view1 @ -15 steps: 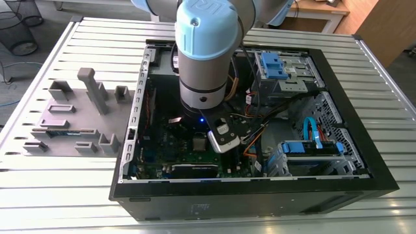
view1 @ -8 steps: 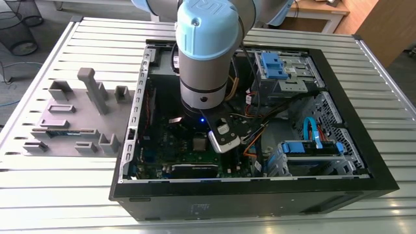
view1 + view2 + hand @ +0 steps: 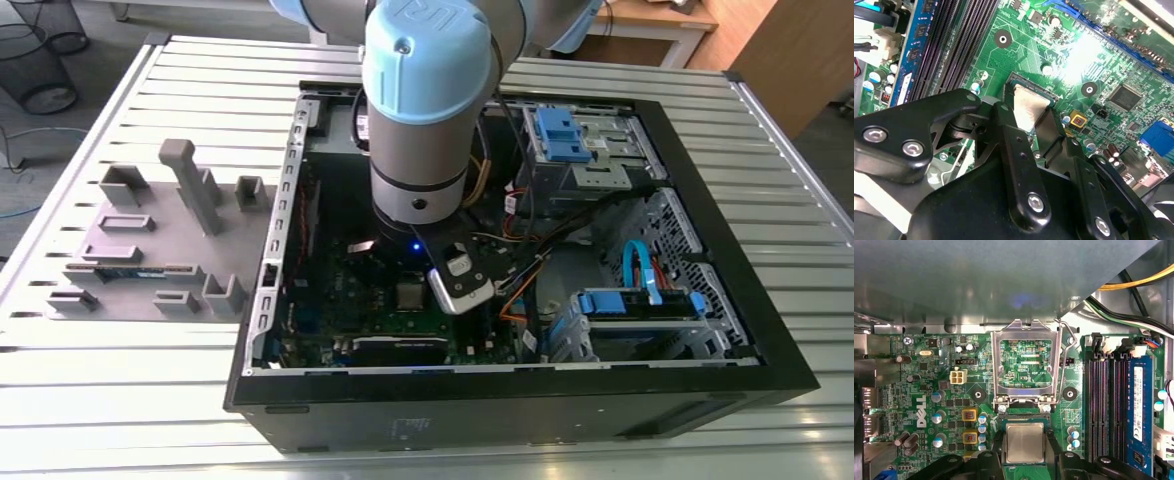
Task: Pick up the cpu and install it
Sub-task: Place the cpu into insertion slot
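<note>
Gripper is down inside the case, clamped on the cpu. One of the fingers is on each side edge, silver top facing the cams. Cpu sits betw the fingers right at the socket, whose dark edge shows just ahead of the fingertips. Load plate stands flipped open beyond that, w/ the lever up beside it. Can't tell if the chip is seated or hangs just above the contacts, since the fingers hide its edges.

Risks, as I judge them:
- Misalignment: if cpu is off-square w/ the socket, pressing down could bend contacts. In the second wrist view it looks tilted vs the board, but that may be cam angle.
- Orientation: no corner mark visible, so wrong rotation can't be ruled out.
- Release: letting go w/ the chip not flat, it could drop skewed or cling to one finger and shift.
- Clearance: small caps sit close beside the fingers, and sideways drift could clip them.
- Plate hinge is close ahead, and fwd drift would hit it.
</note>
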`<move>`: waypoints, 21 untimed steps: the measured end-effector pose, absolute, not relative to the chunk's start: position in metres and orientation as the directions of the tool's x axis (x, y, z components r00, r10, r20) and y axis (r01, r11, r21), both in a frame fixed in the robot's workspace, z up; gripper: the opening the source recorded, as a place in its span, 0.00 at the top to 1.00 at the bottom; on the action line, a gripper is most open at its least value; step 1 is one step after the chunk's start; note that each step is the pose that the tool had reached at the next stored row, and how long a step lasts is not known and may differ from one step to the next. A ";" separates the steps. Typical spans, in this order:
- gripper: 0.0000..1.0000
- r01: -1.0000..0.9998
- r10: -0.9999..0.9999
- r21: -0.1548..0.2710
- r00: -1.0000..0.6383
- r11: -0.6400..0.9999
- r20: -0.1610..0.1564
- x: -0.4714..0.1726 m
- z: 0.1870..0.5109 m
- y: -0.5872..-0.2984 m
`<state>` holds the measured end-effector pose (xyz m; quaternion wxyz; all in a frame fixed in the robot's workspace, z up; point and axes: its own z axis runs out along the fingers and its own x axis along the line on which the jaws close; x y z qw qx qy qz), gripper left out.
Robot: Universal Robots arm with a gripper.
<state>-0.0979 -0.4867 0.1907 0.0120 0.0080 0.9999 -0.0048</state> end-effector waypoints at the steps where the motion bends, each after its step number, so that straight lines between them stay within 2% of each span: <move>1: 0.55 0.016 0.016 -0.009 -1.000 1.000 -0.024 -0.098 0.191 -0.487; 11: 0.54 0.016 0.016 -0.009 -1.000 1.000 -0.024 -0.098 0.191 -0.487; 12: 0.49 0.016 0.016 -0.009 -1.000 1.000 -0.024 -0.098 0.191 -0.487; 21: 0.49 0.016 0.016 -0.009 -1.000 1.000 -0.024 -0.097 0.191 -0.487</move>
